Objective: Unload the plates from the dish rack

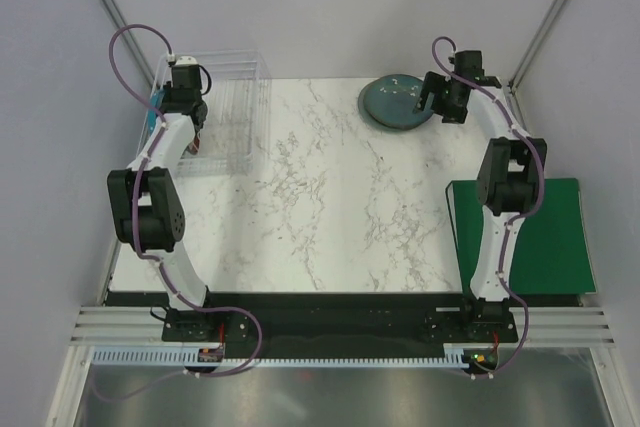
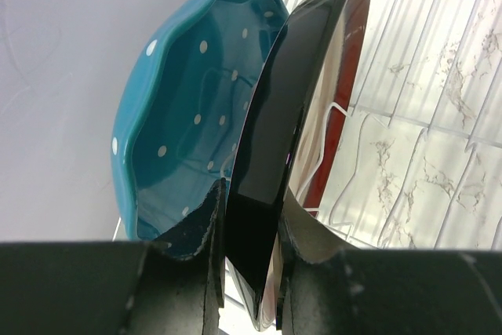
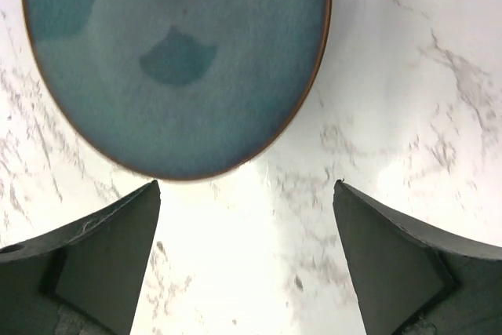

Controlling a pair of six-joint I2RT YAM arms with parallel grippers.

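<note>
The clear dish rack (image 1: 240, 97) stands at the far left of the table. My left gripper (image 1: 196, 125) reaches down into it. In the left wrist view the gripper (image 2: 251, 225) is shut on the edge of the brown-rimmed plate (image 2: 274, 115), which stands upright with its dark glossy back showing. The turquoise plate with white specks (image 2: 188, 100) stands just left of it. The rack's ribbed wall (image 2: 423, 115) is on the right. The greyish-blue plate (image 1: 395, 102) lies flat on the table at the far centre-right. My right gripper (image 1: 438, 105) hovers at its right edge, open and empty (image 3: 247, 194), with the plate (image 3: 172, 60) just beyond the fingertips.
A flat green mat (image 1: 540, 237) lies at the right side of the table beside the right arm. White walls and slanted frame posts close in the back and sides. The marble tabletop (image 1: 330, 207) spans the middle.
</note>
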